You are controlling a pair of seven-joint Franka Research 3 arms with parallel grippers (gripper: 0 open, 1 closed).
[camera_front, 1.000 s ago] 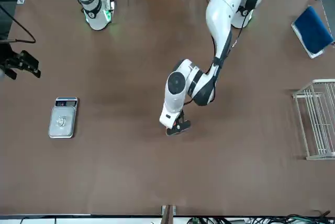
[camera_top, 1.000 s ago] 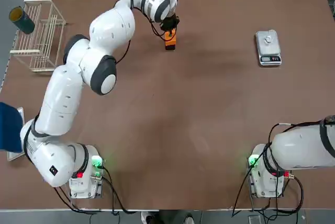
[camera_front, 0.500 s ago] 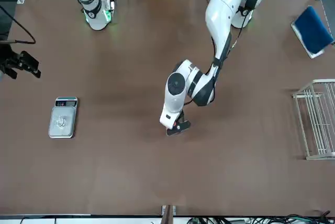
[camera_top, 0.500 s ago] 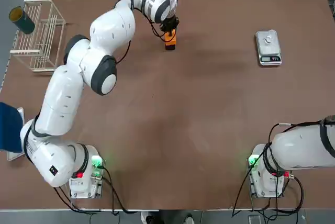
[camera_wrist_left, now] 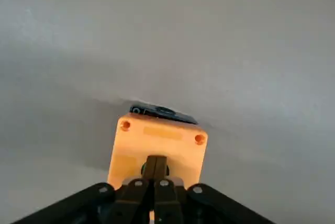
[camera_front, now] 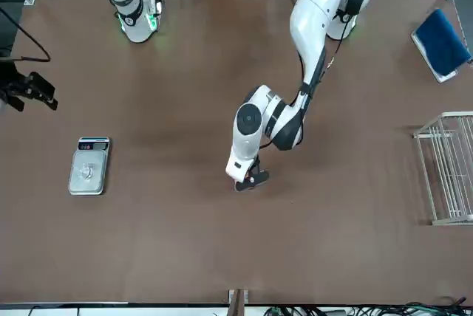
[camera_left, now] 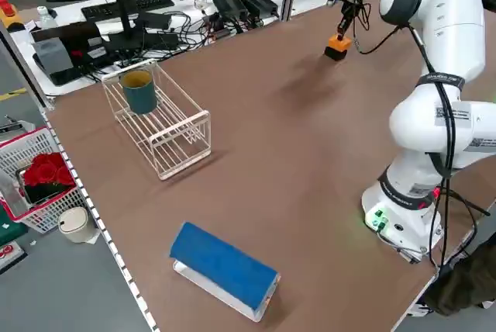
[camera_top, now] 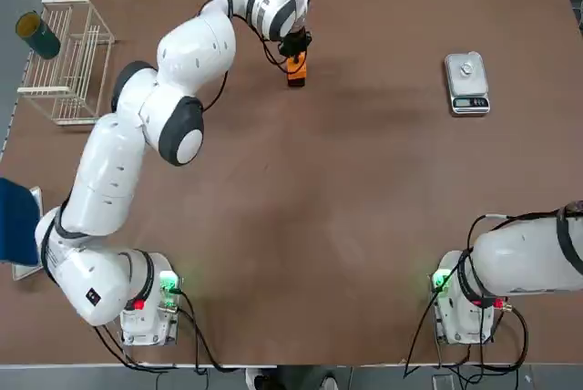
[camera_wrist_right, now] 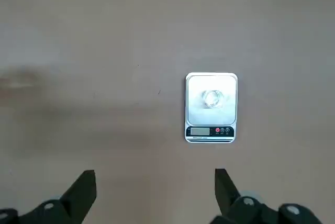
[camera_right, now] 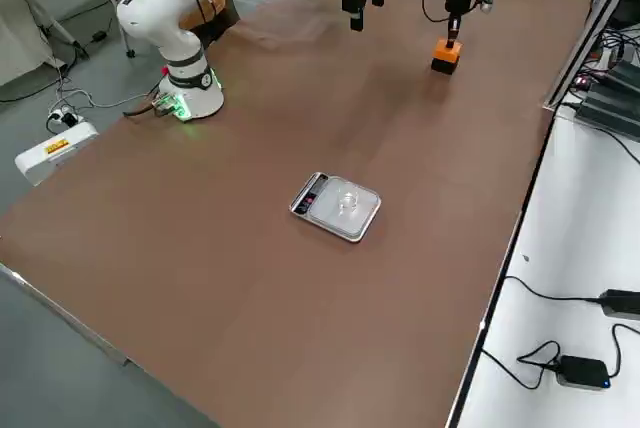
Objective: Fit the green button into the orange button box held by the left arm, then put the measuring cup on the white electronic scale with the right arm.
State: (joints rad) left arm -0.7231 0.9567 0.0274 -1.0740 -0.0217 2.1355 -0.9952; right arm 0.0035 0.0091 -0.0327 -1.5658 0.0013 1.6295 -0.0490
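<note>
Nothing has changed over the last second. The left hand (camera_wrist_left: 155,174), fingers closed together, still holds the orange button box (camera_top: 295,69) up above the counter's (camera_top: 346,189) far side. The right hand (camera_wrist_right: 152,190) stays parked, open, off to the side of the scale (camera_top: 466,83). In my judgement the task is stalled.

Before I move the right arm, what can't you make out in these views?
- Green button: only bits of green show around the left fingertips; whether it sits in the orange box is hidden by the left gripper shut on the box top.
- Measuring cup: something small and clear sits on the scale, too small to identify.
- Right gripper: open, above the table.
</note>
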